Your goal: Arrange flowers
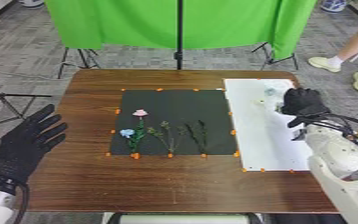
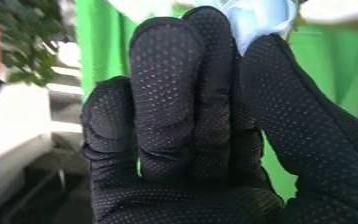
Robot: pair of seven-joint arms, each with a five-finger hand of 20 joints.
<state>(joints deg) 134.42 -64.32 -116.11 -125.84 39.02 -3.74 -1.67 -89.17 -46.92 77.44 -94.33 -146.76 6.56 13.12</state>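
Note:
My right hand [image 1: 305, 102] is over the upper right part of the white mat [image 1: 273, 142]. A pale blue flower [image 1: 270, 92] is beside it, with a small yellowish bloom [image 1: 260, 101] just below. In the right wrist view, my right hand [image 2: 189, 120] has the light blue petals [image 2: 262, 17] pinched between thumb tip and fingertips; the stem is mostly hidden. On the black mat [image 1: 171, 97] lie a pink flower [image 1: 140, 113], a blue flower [image 1: 127, 133], thin green sprigs [image 1: 167, 135] and darker sprigs [image 1: 198, 134]. My left hand [image 1: 29, 140] is held with straight fingers off the table's left side.
Orange markers [image 1: 233, 132] line both mats on the brown table [image 1: 175, 185]. Behind the table hang a green cloth [image 1: 122, 25] and a black stand [image 1: 179, 55]. A green plant [image 2: 20, 40] appears in the right wrist view.

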